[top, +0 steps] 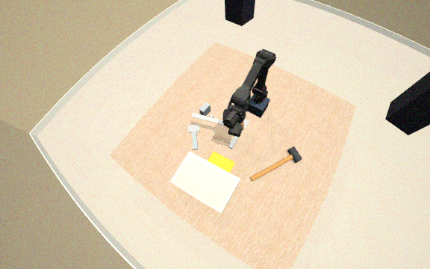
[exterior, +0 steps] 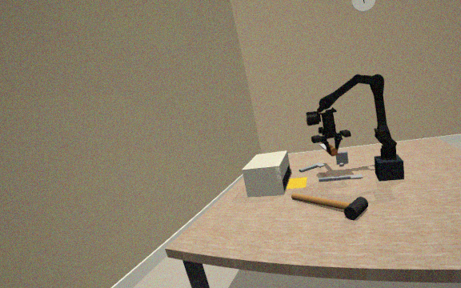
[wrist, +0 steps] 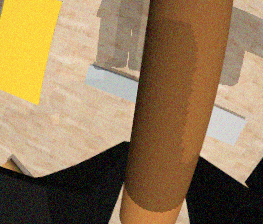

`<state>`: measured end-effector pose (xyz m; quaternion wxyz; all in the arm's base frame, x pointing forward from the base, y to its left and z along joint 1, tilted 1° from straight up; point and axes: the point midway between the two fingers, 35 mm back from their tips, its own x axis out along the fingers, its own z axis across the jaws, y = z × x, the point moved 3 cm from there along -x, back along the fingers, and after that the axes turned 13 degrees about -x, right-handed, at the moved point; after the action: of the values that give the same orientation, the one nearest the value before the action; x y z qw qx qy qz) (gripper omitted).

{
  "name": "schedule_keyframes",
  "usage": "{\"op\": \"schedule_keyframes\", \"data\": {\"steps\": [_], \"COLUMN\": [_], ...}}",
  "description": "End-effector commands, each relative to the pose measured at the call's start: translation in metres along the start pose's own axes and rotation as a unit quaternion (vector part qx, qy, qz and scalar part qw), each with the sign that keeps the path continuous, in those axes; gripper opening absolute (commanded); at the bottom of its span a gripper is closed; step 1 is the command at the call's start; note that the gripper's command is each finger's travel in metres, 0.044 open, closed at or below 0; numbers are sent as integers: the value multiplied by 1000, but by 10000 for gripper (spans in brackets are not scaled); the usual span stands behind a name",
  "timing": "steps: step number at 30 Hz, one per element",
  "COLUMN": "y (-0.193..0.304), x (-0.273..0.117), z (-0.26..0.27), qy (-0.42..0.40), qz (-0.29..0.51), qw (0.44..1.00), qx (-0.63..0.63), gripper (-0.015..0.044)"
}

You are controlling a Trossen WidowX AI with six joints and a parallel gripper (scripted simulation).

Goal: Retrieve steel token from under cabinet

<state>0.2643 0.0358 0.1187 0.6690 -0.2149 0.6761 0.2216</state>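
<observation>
The white cabinet (top: 204,181) (exterior: 264,174) stands on the table, with the yellow marked area (top: 221,161) (exterior: 297,183) (wrist: 26,52) in front of its dark vent side. The token is not visible in any view. My gripper (top: 241,126) (exterior: 333,150) (wrist: 158,153) is shut on the wooden handle of a tool and holds it above the table, away from the cabinet. The handle (wrist: 177,100) is thick and orange-brown and fills the middle of the wrist view. The tool's long pale strip (top: 204,119) sticks out to the left in the top view.
A flat T-shaped metal tool (top: 195,140) (exterior: 310,167) lies near the cabinet. Another flat metal strip (top: 234,141) (exterior: 339,178) (wrist: 113,84) lies below the gripper. A mallet (top: 272,167) (exterior: 324,202) lies to one side. A grey block (top: 204,109) (exterior: 342,158) stands farther back.
</observation>
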Motion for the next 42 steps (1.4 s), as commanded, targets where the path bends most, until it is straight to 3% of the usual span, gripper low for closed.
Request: {"op": "schedule_keyframes", "data": {"steps": [1,42], "y": [5,52], "x": [-2,-1], "z": [1,13], "qy": [-4,-2], "qz": [-6,0], "qw": [1000,1000], "qx": [1,-1], "gripper": [0,0]}}
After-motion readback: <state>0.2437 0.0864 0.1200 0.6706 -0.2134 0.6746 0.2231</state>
